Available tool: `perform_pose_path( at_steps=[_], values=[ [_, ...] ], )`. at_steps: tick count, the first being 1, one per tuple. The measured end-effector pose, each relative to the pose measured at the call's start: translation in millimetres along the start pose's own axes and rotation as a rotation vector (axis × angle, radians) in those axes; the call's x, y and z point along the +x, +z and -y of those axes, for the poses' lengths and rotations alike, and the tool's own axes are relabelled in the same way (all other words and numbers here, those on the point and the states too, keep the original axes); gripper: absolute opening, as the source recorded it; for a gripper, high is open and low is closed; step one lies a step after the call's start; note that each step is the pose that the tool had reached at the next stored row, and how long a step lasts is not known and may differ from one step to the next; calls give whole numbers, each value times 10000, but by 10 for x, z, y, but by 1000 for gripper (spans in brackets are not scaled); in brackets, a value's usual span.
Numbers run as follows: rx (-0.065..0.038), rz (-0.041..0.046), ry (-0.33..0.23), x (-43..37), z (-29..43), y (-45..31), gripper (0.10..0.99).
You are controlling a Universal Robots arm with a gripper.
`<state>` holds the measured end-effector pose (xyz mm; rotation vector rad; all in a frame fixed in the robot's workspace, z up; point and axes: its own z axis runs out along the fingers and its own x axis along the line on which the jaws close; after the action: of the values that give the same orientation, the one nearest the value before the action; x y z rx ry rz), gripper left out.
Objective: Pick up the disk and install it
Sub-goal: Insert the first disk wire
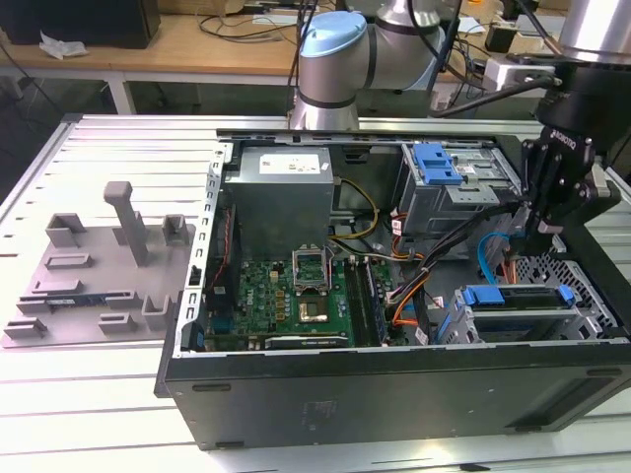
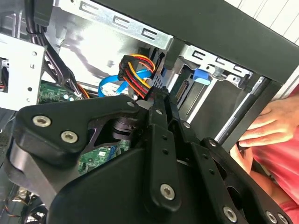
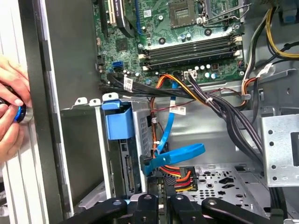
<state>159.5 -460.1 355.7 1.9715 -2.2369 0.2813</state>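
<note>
The disk (image 1: 517, 317), silver with a blue bracket, sits in the drive bay at the case's front corner on the exterior view's right. In the first wrist view the disk (image 3: 127, 170) stands edge-on under its blue bracket tab (image 3: 117, 122). My gripper (image 1: 513, 258) hangs just above and behind the bay. Its fingers are shut on a black power connector (image 3: 180, 178) with red, yellow and orange wires, right beside the disk's end. In the second wrist view the gripper (image 2: 161, 95) meets that power connector (image 2: 140, 74). A blue data cable (image 3: 180, 151) loops next to it.
The open computer case (image 1: 394, 389) holds the motherboard (image 1: 296, 296), a grey power supply (image 1: 281, 202) and an upper drive cage (image 1: 449, 187) with a blue latch. Cable bundles (image 3: 219, 105) cross near the bay. A person's hand (image 3: 10, 109) rests at the case's outer wall.
</note>
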Motion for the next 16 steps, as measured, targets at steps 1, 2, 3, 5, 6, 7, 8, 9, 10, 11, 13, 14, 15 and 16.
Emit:
perform_pose_path(
  at_steps=[1, 2, 3, 5, 6, 7, 8, 9, 10, 11, 13, 14, 15, 16],
  values=[
    [-4, 45, -15, 12, 2, -2, 165],
    [-6, 66, -27, 20, 3, -1, 165],
    [-8, 82, -42, 28, 4, 1, 165],
    [-5, 92, -72, 47, 6, 3, 165],
    [-3, 95, -86, 55, 7, 2, 165],
    [-2, 108, -97, 64, 8, 1, 165],
    [-4, 139, -106, 73, 9, -1, 165],
    [-7, 175, -115, 80, 10, -4, 165],
    [-12, 255, -134, 90, 12, -13, 165],
    [-37, 482, -139, 106, 15, -25, 165],
    [-98, 981, -131, 140, 20, -23, 165],
    [-122, 1180, -128, 156, 22, -20, 165],
    [-146, 1374, -126, 192, 27, -12, 165],
    [-166, 1543, -124, 236, 32, -3, 165]
  ],
)
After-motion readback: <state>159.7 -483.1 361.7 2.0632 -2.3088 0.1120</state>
